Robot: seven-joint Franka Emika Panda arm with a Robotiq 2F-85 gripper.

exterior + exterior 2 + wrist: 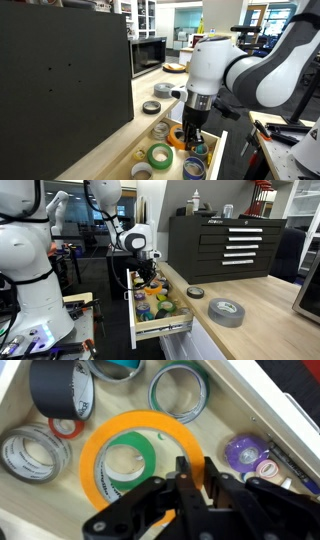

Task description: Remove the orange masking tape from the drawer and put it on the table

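The orange tape [140,423] lies flat in the drawer [228,410] with a green roll [148,448] inside it, and the end effector [197,472] is narrow, a finger each side of the tape's wall — it already squeezes it — so keep the pinch firm and lift straight up.

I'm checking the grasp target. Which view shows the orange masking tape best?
Wrist view: the orange masking tape fills the frame from above, a green roll inside it. In an exterior view it is a small patch beside the claw. In an exterior view the drawer holds small rolls I can tell apart by colour.
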